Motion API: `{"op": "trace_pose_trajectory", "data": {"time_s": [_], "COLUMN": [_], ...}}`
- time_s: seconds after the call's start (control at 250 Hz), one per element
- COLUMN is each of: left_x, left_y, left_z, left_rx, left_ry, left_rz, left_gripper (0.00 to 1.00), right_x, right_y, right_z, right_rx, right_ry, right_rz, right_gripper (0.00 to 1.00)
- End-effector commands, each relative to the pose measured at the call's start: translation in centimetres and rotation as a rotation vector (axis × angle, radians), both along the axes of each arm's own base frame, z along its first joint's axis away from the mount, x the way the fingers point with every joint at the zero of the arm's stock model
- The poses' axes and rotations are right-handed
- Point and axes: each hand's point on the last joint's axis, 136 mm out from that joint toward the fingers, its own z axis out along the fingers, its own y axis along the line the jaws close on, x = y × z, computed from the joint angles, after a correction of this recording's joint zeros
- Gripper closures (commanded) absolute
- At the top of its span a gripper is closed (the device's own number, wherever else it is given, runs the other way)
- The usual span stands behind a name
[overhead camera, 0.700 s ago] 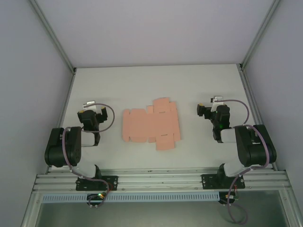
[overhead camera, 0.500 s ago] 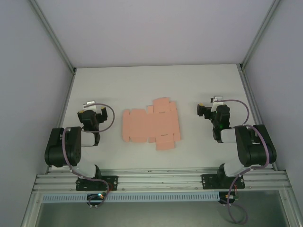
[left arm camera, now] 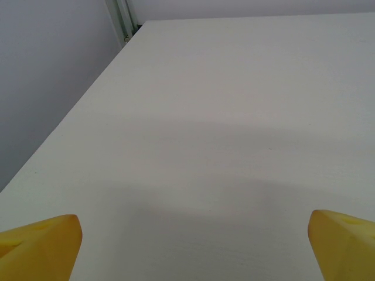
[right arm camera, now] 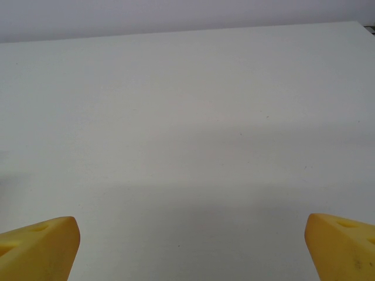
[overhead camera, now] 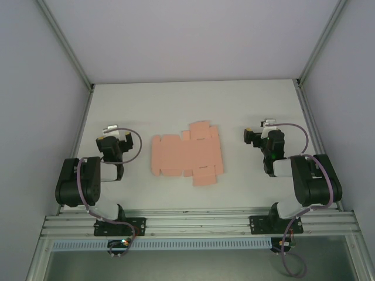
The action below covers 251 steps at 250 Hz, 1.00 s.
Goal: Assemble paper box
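Paper box (overhead camera: 187, 154) hasn't really been started, as far as I can tell. It's a flat die-cut pink sheet with tabs and flaps all spread out, no panel raised and no wall standing. So pretty much everything is left to do: fold the sides up, tuck the tabs, close it.

Starting at the grippers, the left gripper (overhead camera: 112, 140) sits at the left of the top view. In its wrist view the yellow fingers (left arm camera: 41, 246) poke in at the two bottom corners, spread wide, with nothing between them but bare white table (left arm camera: 234, 117). Same deal for the right gripper (overhead camera: 258, 136) over at the right of the frame. Its yellow fingertips (right arm camera: 41, 243) are far apart at the bottom corners and it's holding nothing.

Going outward from there, the sheet lies in the middle of the top view, a bit below centre, flat on the table. It's between the two grippers and well apart from both, and neither touches it. My guess is an arm has to swing in toward frame centre before any folding can happen.
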Motion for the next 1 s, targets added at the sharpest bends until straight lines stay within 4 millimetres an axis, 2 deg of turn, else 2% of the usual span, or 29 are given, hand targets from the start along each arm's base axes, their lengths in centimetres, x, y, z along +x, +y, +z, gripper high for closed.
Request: {"op": "trace_pose_trajectory", "data": {"time_s": [0.0, 0.172, 0.248, 0.307, 0.327, 0.407, 0.519, 0.591, 0.683, 0.743, 0.839, 0.966, 0.998], "left_x": [0.8, 0.8, 0.6, 0.8, 0.8, 1.0, 0.3, -0.9, -2.1, -3.1, -5.0, -6.7, -7.0], "left_y": [-0.3, -0.1, 0.0, -0.5, -0.7, -2.1, -3.3, -4.1, -6.5, -7.5, -9.5, -12.6, -13.2], "left_z": [1.2, 1.4, 1.7, 2.7, 3.0, 4.6, 6.3, 6.9, 7.6, 7.6, 6.1, 3.6, 3.1], "left_rx": [0.010, 0.014, 0.002, 0.040, 0.059, 0.098, -0.020, -0.123, -0.276, -0.370, -0.494, -0.633, -0.655], "left_ry": [-0.040, -0.045, -0.033, -0.039, -0.025, 0.042, 0.078, 0.112, 0.163, 0.225, 0.353, 0.464, 0.491], "left_rz": [-0.017, -0.008, 0.007, -0.007, -0.006, -0.031, -0.040, -0.035, -0.128, -0.140, -0.173, -0.265, -0.284], "left_gripper": [0.00, 0.00, 0.00, 0.00, 0.00, 0.00, 0.00, 0.00, 0.00, 0.00, 0.00, 0.00, 0.00], "right_x": [0.7, 0.6, 0.3, 0.0, -0.1, -0.5, -1.1, -1.5, -2.0, -2.2, -2.9, -3.6, -3.7], "right_y": [0.0, 0.3, 0.3, 0.1, 0.1, 0.7, 2.4, 4.4, 7.6, 9.7, 14.1, 19.7, 20.9], "right_z": [1.0, 1.2, 2.7, 3.4, 4.6, 5.8, 7.1, 7.9, 8.6, 8.5, 7.6, 5.7, 4.6], "right_rx": [-0.014, -0.010, -0.018, -0.021, -0.018, 0.004, 0.060, 0.121, 0.179, 0.222, 0.273, 0.317, 0.325], "right_ry": [-0.029, -0.031, -0.045, -0.023, -0.037, 0.027, 0.077, 0.093, 0.147, 0.202, 0.305, 0.405, 0.442], "right_rz": [-0.002, 0.015, 0.016, -0.001, -0.003, 0.017, 0.026, 0.066, 0.127, 0.153, 0.256, 0.388, 0.412], "right_gripper": [0.00, 0.00, 0.00, 0.00, 0.00, 0.00, 0.00, 0.00, 0.00, 0.04, 0.11, 0.30, 0.35]}}
